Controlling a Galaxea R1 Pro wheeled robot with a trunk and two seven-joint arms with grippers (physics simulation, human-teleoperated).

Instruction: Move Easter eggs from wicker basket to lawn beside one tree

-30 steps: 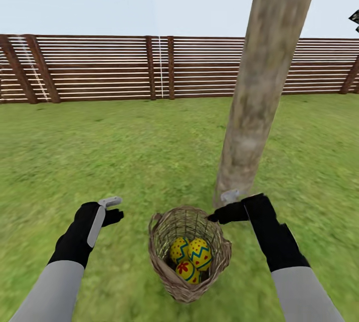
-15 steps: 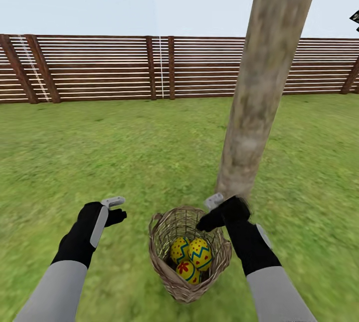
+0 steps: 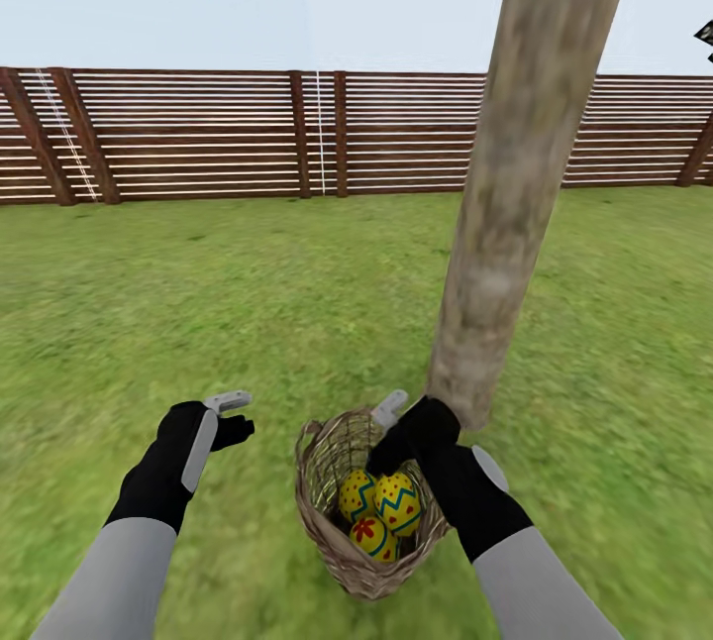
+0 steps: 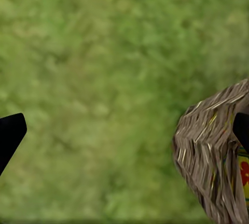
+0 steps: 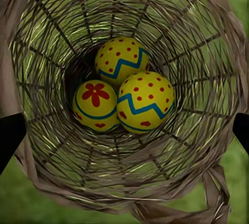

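- All three eggs (image 5: 122, 91) lie in the bottom of the basket (image 3: 342, 546), which stands on the grass (image 3: 248, 313) just beside the tree (image 3: 505, 214).
- Over the last second the right gripper (image 3: 381, 432) has swung from beside the rim to above the opening, fingers apart: a first pick looks close.
- The right wrist view looks straight down on the eggs, touching in a cluster; the head view shows them too.
- The left gripper (image 3: 230, 417) waits open beside the basket.
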